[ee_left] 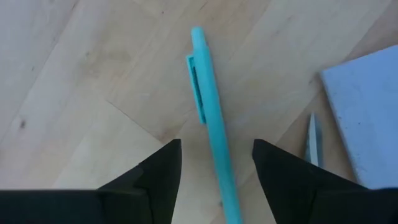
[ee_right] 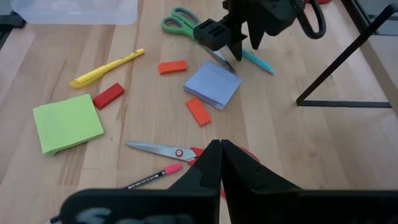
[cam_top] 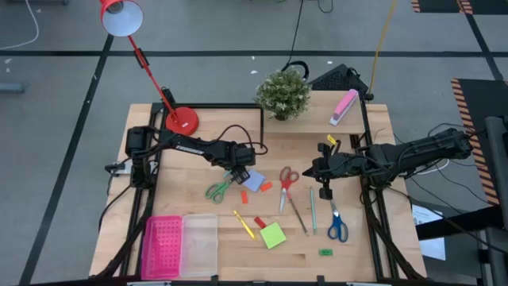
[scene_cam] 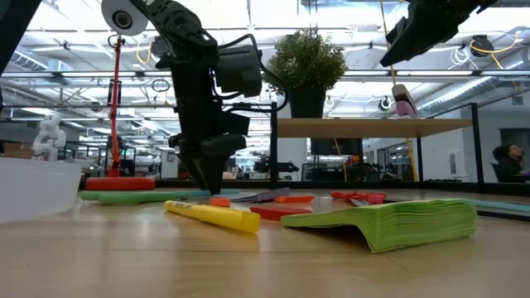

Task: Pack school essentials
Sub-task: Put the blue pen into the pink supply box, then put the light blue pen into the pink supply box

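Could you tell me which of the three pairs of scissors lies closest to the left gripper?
The green-handled scissors, just beside the left gripper; the red-handled pair and blue-handled pair lie farther right.

The bench [cam_top: 198,151] is pale wood with visible grain. On it lie a turquoise pen [ee_left: 210,118], a yellow highlighter [ee_right: 107,67], a lime-green note pad [ee_right: 67,122], a pale-blue note pad [ee_right: 212,84], red [ee_right: 109,95] and orange [ee_right: 198,111] blocks, green-handled scissors [cam_top: 217,189], blue-handled scissors [cam_top: 337,225] and a pink perforated tray [cam_top: 161,246]. The left arm's fingers [ee_left: 158,171] are black.
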`<state>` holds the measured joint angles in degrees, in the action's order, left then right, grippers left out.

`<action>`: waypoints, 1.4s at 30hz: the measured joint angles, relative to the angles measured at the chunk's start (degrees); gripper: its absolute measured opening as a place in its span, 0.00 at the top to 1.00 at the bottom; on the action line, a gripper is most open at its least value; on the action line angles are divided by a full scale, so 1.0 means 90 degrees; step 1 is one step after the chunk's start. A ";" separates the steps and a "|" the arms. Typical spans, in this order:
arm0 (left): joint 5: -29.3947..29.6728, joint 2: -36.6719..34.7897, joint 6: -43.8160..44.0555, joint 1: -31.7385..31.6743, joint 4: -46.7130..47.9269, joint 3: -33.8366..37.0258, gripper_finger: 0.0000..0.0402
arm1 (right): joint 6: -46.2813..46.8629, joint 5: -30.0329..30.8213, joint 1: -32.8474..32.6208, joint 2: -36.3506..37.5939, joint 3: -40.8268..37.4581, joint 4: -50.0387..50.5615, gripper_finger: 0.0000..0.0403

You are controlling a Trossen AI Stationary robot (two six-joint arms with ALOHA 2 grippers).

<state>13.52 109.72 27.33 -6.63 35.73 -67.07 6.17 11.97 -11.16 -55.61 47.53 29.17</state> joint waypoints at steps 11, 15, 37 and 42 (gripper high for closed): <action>-0.0123 0.0037 0.0004 0.0007 -0.0043 -0.0002 0.78 | -0.0146 -0.0002 0.0000 0.0000 0.0000 -0.0024 1.00; -0.0143 0.0040 -0.0148 0.0008 -0.0048 0.0000 0.89 | -0.0146 -0.0002 0.0000 0.0000 0.0000 -0.0025 1.00; -0.0471 -0.1620 0.1754 0.0910 0.1756 0.0034 0.99 | -0.1966 0.0011 0.0039 -0.0002 0.0002 -0.1043 1.00; -0.0373 -0.2174 0.2500 0.1527 0.1993 0.0034 0.98 | -0.2103 0.0005 0.0039 -0.0002 0.0002 -0.1360 1.00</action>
<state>10.16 90.16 49.83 7.11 53.67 -66.76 -12.75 12.01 -10.81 -55.64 47.55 16.93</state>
